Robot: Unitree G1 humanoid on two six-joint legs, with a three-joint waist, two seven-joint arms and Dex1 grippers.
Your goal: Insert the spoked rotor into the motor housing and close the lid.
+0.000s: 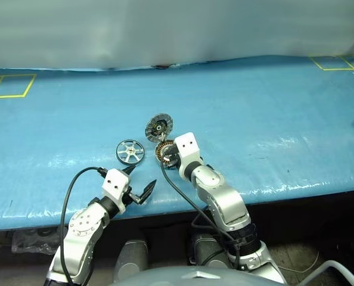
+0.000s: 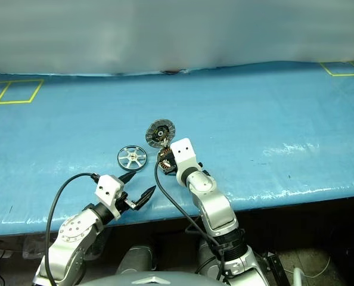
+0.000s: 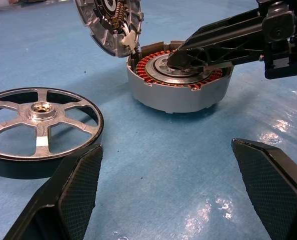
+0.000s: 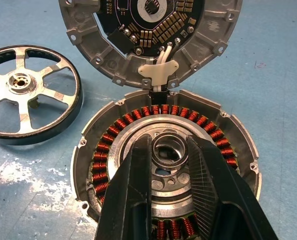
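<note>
right tool (image 4: 171,165) pinching motor housing (image 3: 176,90) hub, left tool (image 3: 173,195) wide open, empty, spoked rotor (image 3: 38,127) beside it

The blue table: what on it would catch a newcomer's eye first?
The motor housing draws the eye, a round metal cup with a ring of copper-red windings, and the right gripper has its black jaws set around the silver hub at its centre. Its lid stands tilted open at the far edge, showing a dark inner face. Beside it on the blue table lies the spoked rotor, with the left gripper wide open just short of it.
</note>
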